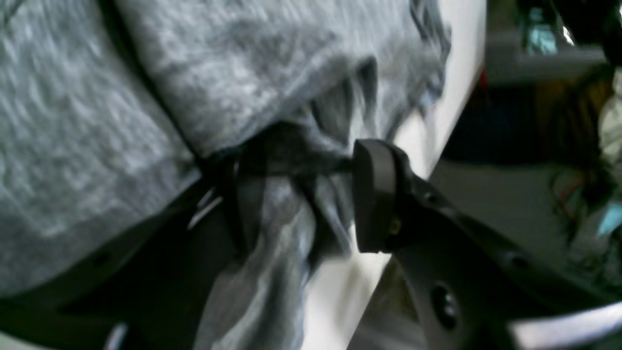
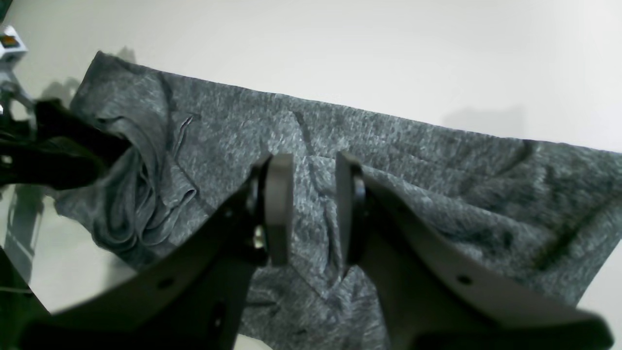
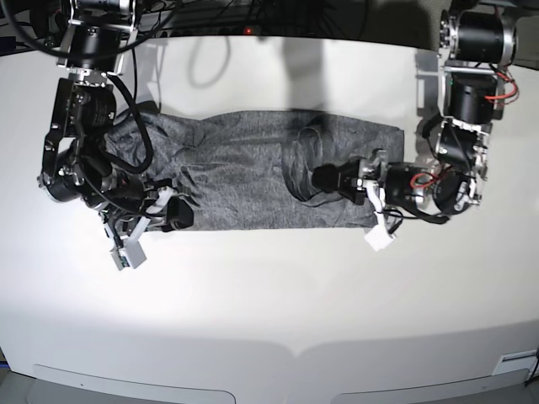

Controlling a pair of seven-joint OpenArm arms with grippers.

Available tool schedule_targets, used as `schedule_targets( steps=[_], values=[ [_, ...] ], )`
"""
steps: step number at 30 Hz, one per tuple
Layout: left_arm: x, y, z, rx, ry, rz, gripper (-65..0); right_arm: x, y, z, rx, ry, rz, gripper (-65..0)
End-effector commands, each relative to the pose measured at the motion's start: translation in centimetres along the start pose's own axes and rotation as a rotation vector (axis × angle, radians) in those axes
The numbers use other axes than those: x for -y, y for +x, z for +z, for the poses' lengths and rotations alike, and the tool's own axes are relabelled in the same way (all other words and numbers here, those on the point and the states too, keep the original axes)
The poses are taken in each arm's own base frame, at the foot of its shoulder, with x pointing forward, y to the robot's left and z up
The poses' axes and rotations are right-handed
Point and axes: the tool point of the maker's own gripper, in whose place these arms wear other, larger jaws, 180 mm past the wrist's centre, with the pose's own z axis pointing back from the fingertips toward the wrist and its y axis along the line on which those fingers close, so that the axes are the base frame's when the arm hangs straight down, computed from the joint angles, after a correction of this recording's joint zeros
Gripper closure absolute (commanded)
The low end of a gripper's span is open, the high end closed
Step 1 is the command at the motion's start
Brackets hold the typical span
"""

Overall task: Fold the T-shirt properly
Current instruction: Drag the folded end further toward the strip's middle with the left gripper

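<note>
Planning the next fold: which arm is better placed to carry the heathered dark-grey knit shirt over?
Probably the left gripper: it is just over the bunched part of the shirt. The right gripper hovers open, holding nothing.

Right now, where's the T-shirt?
In the base view the T-shirt lies spread across the white table, between both arms, left gripper over its bunched end.

No text or label can be read anywhere.
</note>
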Motion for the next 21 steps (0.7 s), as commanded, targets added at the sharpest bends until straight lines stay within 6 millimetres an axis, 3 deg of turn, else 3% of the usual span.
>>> schedule_targets(
  steps=[1, 12, 15, 21],
  values=[
    [1.1, 2.6, 0.3, 0.053, -0.018, -0.048, -28.4, 0.0, 2.0, 0.5, 0.059, 0.005, 0.023, -16.1],
    [6.9, 7.4, -2.7, 0.108, -0.149, -0.131, -28.4, 0.0, 2.0, 0.5, 0.060, 0.005, 0.023, -16.1],
    [7.0, 7.2, -2.5, 0.061, -0.141, -0.153, -28.3, 0.0, 2.0, 0.5, 0.060, 0.005, 0.023, -16.1],
    [4.5, 6.8, 0.1, 0.010, -0.060, -0.165, -28.3, 0.0, 2.0, 0.5, 0.060, 0.005, 0.023, -16.1]
  ],
)
